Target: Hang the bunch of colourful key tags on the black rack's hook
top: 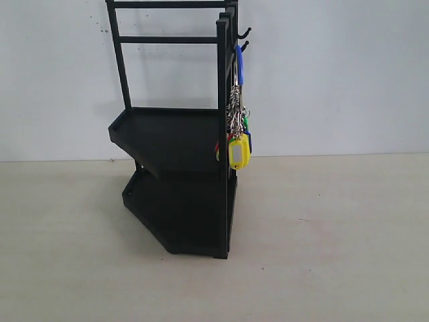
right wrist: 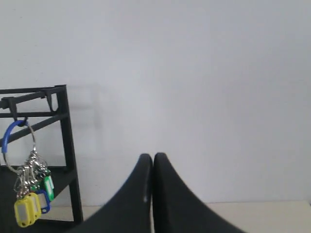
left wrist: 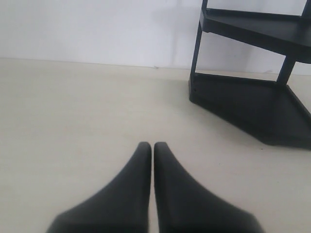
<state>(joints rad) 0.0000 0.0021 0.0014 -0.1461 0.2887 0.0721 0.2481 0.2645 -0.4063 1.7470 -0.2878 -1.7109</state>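
Note:
The black rack stands upright against the white wall, two angular trays below a bar frame. The colourful key tag bunch hangs from a side hook by its blue wire loop, the yellow tag lowest. In the right wrist view the bunch dangles from the hook, well apart from my right gripper, which is shut and empty. The left gripper is shut over bare table, away from the rack. Neither gripper shows in the exterior view.
A second small hook juts out above the one in use. The pale table spreads around the rack, with the white wall right behind it.

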